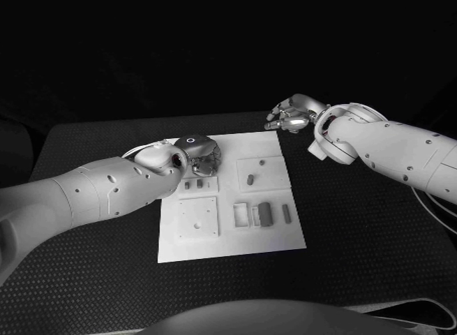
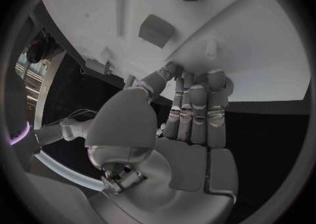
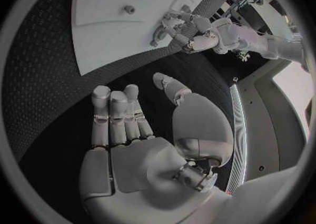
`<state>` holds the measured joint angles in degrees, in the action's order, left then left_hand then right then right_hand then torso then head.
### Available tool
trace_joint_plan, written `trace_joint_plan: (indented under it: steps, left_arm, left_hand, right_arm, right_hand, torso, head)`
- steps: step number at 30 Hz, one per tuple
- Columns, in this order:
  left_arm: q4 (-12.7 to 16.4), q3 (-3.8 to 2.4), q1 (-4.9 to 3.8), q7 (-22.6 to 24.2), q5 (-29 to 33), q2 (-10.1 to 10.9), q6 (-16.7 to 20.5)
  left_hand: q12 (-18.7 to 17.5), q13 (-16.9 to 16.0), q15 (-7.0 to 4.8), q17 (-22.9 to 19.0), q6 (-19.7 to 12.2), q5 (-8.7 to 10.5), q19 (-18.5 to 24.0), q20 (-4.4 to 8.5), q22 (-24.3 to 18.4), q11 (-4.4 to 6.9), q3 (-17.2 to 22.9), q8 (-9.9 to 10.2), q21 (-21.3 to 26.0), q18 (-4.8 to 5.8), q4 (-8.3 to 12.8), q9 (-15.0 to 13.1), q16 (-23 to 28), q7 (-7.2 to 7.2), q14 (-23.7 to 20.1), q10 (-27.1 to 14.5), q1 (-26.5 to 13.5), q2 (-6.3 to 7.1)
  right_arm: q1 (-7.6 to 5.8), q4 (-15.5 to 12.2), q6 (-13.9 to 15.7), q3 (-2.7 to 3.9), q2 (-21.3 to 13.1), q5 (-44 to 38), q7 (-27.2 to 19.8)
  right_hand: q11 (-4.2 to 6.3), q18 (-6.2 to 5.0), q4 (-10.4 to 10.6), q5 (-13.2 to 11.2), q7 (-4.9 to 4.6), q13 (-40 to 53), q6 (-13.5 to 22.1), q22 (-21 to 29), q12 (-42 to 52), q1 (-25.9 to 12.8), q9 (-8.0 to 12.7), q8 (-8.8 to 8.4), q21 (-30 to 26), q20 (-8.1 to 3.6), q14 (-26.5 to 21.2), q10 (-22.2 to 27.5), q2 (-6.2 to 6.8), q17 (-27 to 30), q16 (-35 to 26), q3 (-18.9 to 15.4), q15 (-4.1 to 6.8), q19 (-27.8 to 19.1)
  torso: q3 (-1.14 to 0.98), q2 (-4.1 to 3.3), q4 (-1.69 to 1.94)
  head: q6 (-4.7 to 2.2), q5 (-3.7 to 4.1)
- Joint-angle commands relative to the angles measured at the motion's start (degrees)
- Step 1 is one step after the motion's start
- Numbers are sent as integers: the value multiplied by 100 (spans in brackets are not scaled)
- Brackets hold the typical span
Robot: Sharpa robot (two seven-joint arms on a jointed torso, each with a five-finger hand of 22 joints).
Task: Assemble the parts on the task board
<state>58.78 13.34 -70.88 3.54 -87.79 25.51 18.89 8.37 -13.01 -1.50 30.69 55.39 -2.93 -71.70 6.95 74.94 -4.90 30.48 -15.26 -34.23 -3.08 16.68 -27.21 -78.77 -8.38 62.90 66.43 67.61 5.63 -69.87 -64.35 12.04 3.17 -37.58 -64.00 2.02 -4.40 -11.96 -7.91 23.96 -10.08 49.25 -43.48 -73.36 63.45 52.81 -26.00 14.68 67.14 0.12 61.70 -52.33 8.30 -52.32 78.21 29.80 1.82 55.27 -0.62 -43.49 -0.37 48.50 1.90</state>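
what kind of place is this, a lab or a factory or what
Most likely a robot test bench in a lab. A white task board with small parts lies on a black table, and the left hand and right hand work over it against a dark backdrop.

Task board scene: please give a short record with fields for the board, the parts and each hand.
board: white task board in the middle of the black table
parts: small grey pieces lie on the board
left hand: left hand at the board's far left corner, fingertips well inside its edge
right hand: right hand above the table beyond the board's far right corner, holding nothing
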Motion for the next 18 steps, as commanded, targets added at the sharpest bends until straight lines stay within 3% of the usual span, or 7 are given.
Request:
trace_joint_plan:
  steps: [1, 18]
  left_arm:
    - [12, 20, 35, 14, -49, -5, -271]
    - [17, 20, 35, 0, -49, -25, -484]
  left_hand:
    - [31, -10, -9, 7, 50, -8, -24, 11, 133, 4, 43, -26, -27, -610, -5, 6, -36, 14, 38, 54, 9, -67]
    - [24, -26, -28, 3, 103, -8, -22, 29, 129, 24, 74, -46, -59, -599, -6, 12, -37, 36, 57, 122, 1, -135]
  right_arm:
    - [1, -2, -63, 3, 5, -3, -47]
    - [1, 0, -65, 3, 9, -3, -50]
  right_hand:
    - [0, -304, 1, 17, -81, -10, 48, 3, 24, -24, 10, 35, -25, -32, -33, 25, -41, 7, -9, -18, 0, -14]
    - [0, -304, -2, 17, -81, -12, 48, 3, 26, -25, 11, 36, -26, -32, -33, 25, -43, 7, -9, -18, 0, -14]
  torso:
    - [0, -1, 2]
    - [7, 2, 0]
  head:
    - [8, -1]
    - [43, -3]
